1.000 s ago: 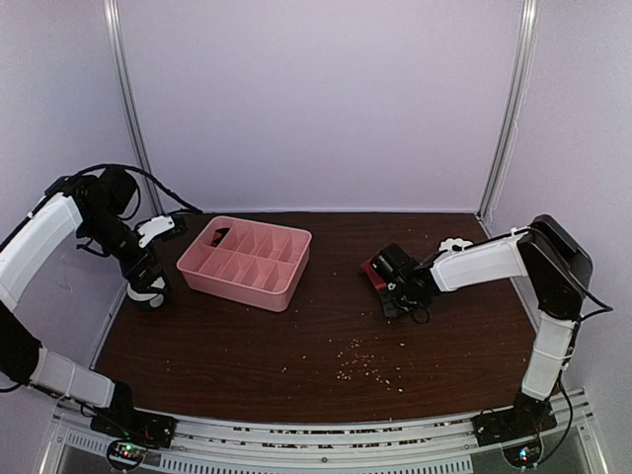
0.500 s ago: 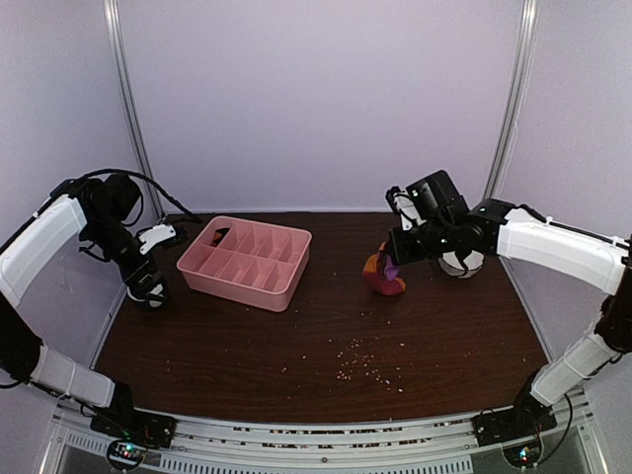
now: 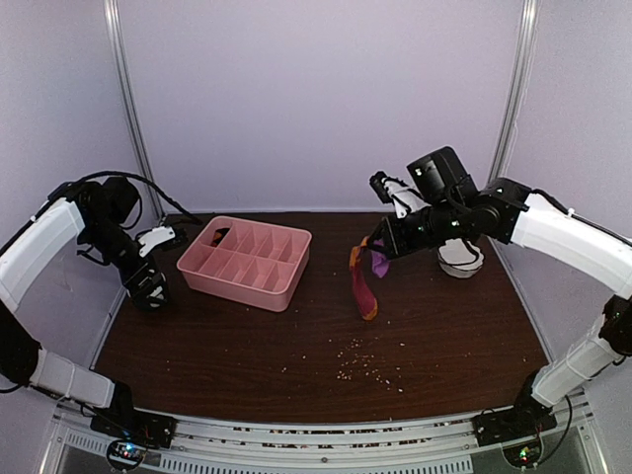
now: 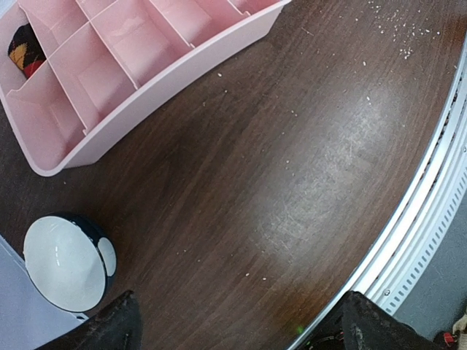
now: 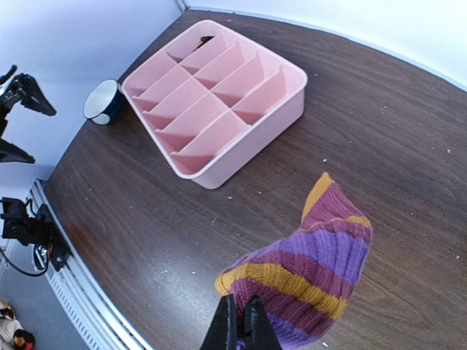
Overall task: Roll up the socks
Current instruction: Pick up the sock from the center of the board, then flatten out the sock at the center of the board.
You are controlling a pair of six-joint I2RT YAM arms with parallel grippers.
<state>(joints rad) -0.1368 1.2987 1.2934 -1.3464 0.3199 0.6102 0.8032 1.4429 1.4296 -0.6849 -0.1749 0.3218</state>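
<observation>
A sock (image 3: 359, 282) striped purple, orange and dark red hangs above the table's middle, its lower end just over the wood. My right gripper (image 3: 383, 247) is shut on its upper edge. In the right wrist view the fingertips (image 5: 241, 324) pinch the knit sock (image 5: 310, 255) at its rim. Another dark sock (image 4: 25, 49) lies bundled in a corner compartment of the pink tray (image 4: 146, 80), seen from above as a dark spot (image 3: 219, 237). My left gripper (image 3: 148, 286) hangs open at the far left beside the tray, with nothing between its fingers (image 4: 117, 328).
The pink divided tray (image 3: 286, 281) sits left of centre. A dark bowl with a white inside (image 4: 64, 261) stands under the left gripper, and a white bowl (image 3: 460, 261) at the right. Crumbs (image 3: 365, 363) dot the front of the table.
The right arm has risen from the table and carried the sock up, so it now hangs stretched out instead of bunched. The left arm has hardly moved.
</observation>
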